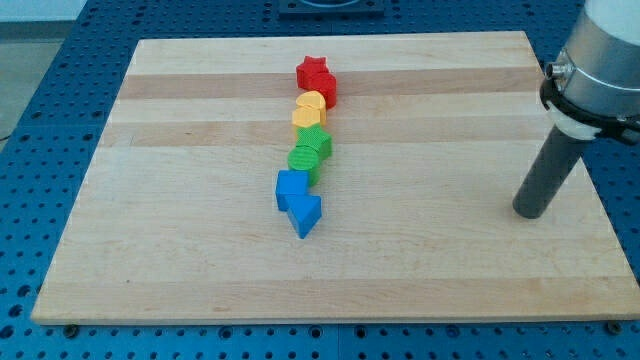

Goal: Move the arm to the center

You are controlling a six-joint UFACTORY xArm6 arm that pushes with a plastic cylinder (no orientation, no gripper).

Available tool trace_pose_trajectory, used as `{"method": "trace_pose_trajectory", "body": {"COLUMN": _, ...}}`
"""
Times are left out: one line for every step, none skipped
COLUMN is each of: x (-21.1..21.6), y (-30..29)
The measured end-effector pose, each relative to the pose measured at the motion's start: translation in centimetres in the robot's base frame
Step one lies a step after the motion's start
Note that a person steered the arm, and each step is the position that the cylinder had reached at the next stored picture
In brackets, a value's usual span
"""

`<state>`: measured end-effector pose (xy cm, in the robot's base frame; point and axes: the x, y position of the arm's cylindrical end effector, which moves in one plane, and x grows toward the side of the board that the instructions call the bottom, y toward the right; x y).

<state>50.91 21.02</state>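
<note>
My tip (530, 213) rests on the wooden board (180, 250) near its right edge, far to the right of the blocks. The blocks form a chain running down the board's middle. From the view's top: a red star (312, 70), a second red block (325, 89) touching it, a yellow heart-like block (309, 109), a second yellow block, a green block (316, 142), a second green block (302, 161), a blue block (290, 188) and a blue triangle-like block (305, 214) at the chain's bottom end. Each block touches its neighbour.
The board lies on a blue perforated table (40, 150). The arm's pale body (600, 60) hangs over the board's top right corner.
</note>
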Motion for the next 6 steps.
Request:
{"method": "trace_pose_trajectory", "body": {"x": -0.6, "y": 0.0}}
{"method": "trace_pose_trajectory", "body": {"x": -1.9, "y": 0.0}}
{"method": "trace_pose_trajectory", "body": {"x": -2.9, "y": 0.0}}
{"method": "trace_pose_trajectory", "body": {"x": -4.4, "y": -0.1}}
{"method": "trace_pose_trajectory", "body": {"x": -10.4, "y": -4.0}}
{"method": "trace_pose_trajectory", "body": {"x": -14.1, "y": -9.2}}
